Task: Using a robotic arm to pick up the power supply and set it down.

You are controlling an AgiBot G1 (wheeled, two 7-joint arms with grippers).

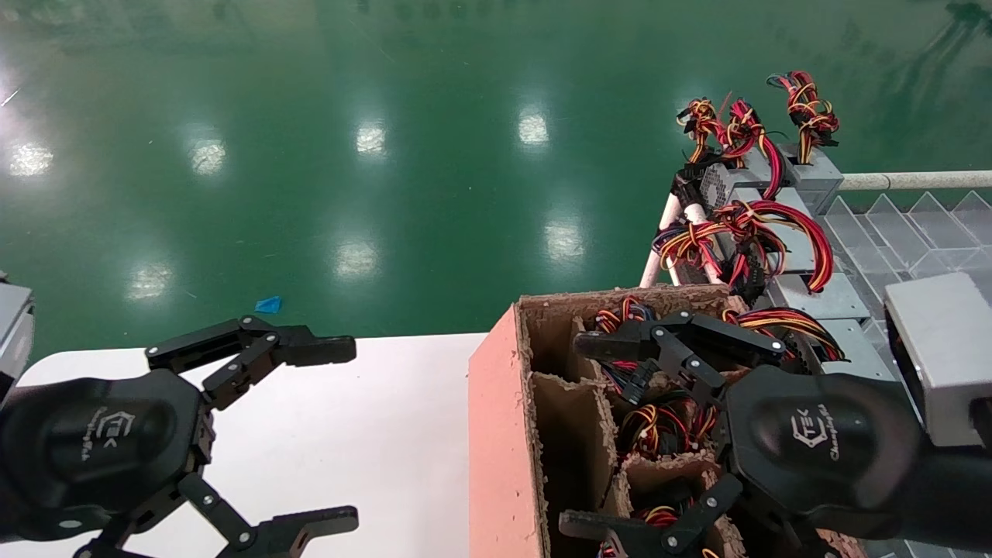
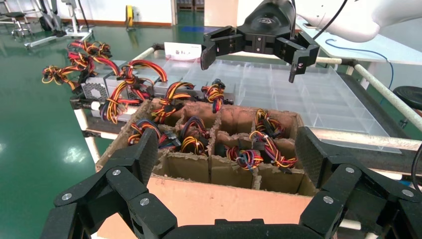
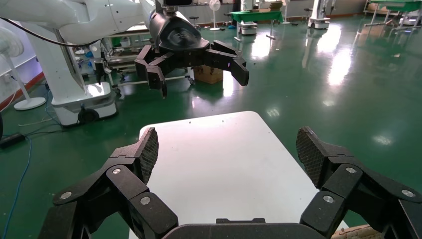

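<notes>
A cardboard box [image 1: 496, 434] with paper dividers holds several power supplies, of which only the tied red, yellow and black wire bundles [image 1: 659, 426] show. More grey power supplies [image 1: 806, 298] lie on the rack behind it. My right gripper [image 1: 581, 434] hovers open just above the box's cells, holding nothing. My left gripper [image 1: 341, 434] hangs open over the white table [image 1: 372, 434], also empty. The left wrist view looks between its open gripper [image 2: 226, 154] at the box [image 2: 224, 199] and bundles [image 2: 259, 149]. Only the bare table [image 3: 219, 164] lies before the open right gripper [image 3: 226, 149] in the right wrist view.
A clear plastic compartment tray [image 1: 914, 232] lies on the rack right of the box, edged by a white pipe rail [image 1: 914, 180]. Green floor surrounds the table, with a blue scrap [image 1: 269, 304] on it. Grey vented power supplies [image 2: 94, 89] stand at the rack's far end.
</notes>
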